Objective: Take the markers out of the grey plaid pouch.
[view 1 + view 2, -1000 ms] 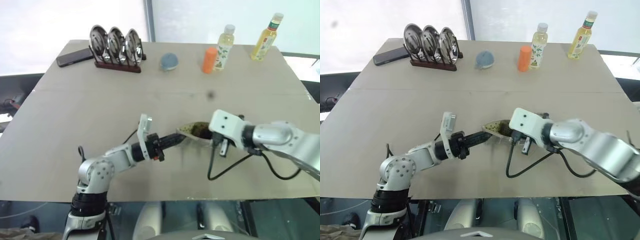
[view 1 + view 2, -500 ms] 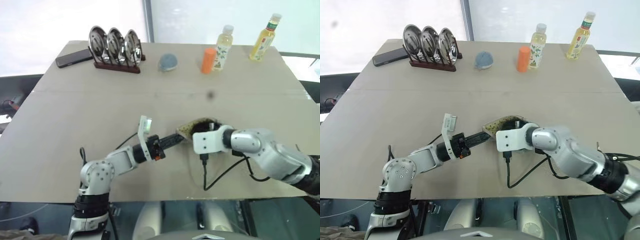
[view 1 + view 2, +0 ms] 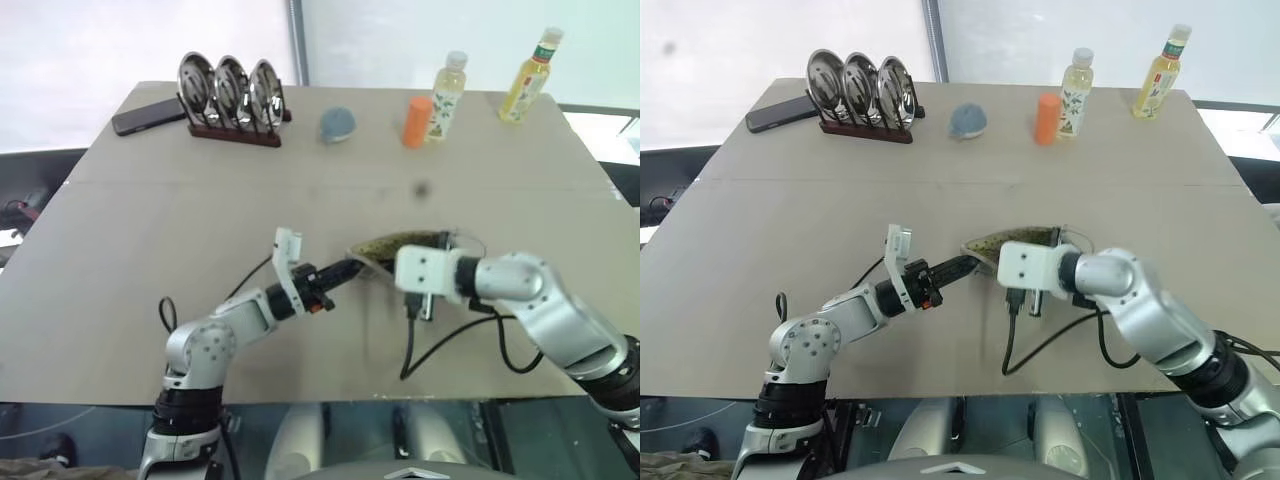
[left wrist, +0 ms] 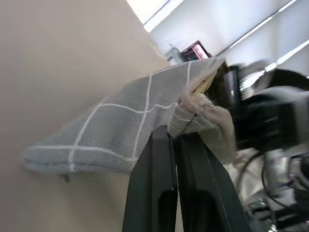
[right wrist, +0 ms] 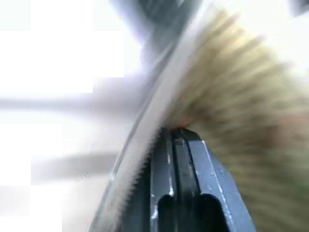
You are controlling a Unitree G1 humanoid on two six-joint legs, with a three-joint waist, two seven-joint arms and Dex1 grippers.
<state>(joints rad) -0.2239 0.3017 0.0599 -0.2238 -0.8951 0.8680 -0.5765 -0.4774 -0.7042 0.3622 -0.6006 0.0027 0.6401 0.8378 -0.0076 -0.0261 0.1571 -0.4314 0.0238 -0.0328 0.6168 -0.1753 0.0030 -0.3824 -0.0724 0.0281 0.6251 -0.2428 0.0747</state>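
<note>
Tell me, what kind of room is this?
Probably a robot test lab: one plain tan tabletop holding unrelated props: three steel plates in a wooden rack, two yellow drink bottles, a black phone.

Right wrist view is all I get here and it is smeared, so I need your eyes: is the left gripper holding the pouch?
Observer: Yes. The left gripper is shut on the grey plaid pouch, pinching its folded rim.
Operator: Is the pouch on the table?
Observer: It is near the table's front middle, mouth up, yellowish lining showing.
Operator: Any markers out?
Observer: None lie on the table. At the back stand an orange cylinder and two bottles.
</note>
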